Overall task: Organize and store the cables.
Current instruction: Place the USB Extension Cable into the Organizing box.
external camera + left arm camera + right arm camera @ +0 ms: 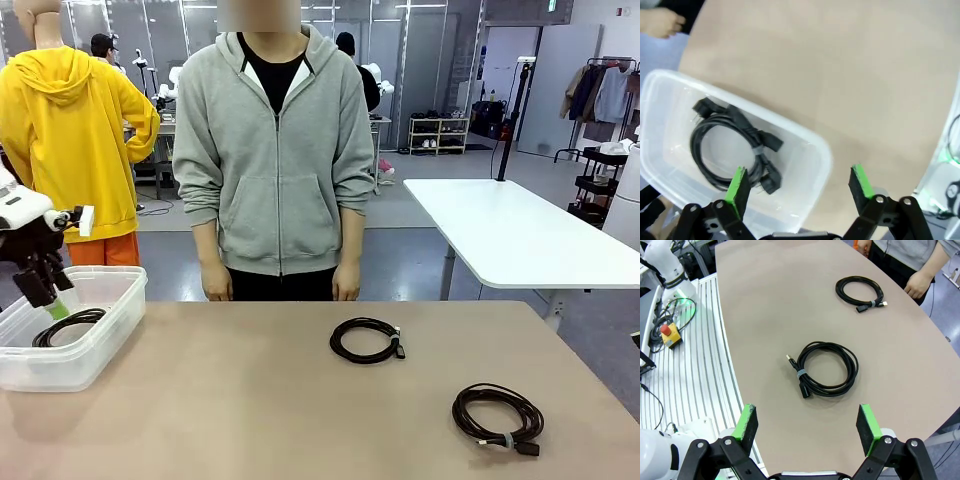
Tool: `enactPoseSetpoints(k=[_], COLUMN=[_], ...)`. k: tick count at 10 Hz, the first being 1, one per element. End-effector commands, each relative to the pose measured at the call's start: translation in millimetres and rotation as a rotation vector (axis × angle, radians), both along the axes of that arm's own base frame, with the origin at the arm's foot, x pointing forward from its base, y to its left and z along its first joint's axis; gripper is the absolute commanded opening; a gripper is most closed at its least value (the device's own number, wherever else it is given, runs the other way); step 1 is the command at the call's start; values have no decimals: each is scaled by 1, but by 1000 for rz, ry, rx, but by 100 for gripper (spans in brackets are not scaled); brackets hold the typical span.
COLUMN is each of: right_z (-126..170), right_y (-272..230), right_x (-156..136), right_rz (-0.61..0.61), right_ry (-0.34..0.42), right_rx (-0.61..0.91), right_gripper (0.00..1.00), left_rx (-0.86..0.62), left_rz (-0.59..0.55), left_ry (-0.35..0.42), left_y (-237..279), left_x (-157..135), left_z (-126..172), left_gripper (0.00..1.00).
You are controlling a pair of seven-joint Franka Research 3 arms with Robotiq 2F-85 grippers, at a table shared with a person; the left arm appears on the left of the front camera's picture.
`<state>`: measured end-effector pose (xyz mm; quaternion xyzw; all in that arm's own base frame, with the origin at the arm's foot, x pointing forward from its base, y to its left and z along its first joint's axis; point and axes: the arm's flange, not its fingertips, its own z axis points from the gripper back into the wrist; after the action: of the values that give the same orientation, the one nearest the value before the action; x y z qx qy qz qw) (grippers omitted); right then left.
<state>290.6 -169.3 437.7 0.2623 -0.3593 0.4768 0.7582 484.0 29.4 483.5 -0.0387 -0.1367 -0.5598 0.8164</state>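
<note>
Front view, nearest first: front-right cable (497, 415) is lying coiled on the table (250, 410), with the right gripper (805, 422) off to the right of it, jaws spread and empty. Mid-table cable (366, 340) is lying coiled. Binned cable (68, 326) is resting in the clear bin (100, 342) at left, with the left gripper (52, 298) hovering above, jaws apart and empty. Person (272, 150) is standing at the far edge.

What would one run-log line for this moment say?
stored: coiled cable in bin | on table: middle cable, right cable | left jaws: open above bin | right jaws: open, holding nothing
</note>
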Motion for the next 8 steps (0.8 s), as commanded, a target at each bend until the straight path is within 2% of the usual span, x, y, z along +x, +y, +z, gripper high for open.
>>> enactPoseSetpoints(k=[1,3,4,6,8], right_z=[0,36,40,36,25], right_y=[0,23,36,69,101], right_x=[0,3,12,32,53], right_rz=[0,87,136,219,300], right_ry=[0,-13,6,88,150], right_rx=[0,-149,-215,-359,-438], right_gripper=[100,100,100,100,100], left_rx=[-80,-130,-138,-205,-224], left_rz=[-27,-63,-66,-100,-188], left_ry=[-37,-77,-92,-137,-184], left_y=[-9,-13,-14,-18,-27], left_x=[-47,-83,-101,-135,-158], left_z=[0,-2,-1,2,-1], left_gripper=[100,100,100,100,100])
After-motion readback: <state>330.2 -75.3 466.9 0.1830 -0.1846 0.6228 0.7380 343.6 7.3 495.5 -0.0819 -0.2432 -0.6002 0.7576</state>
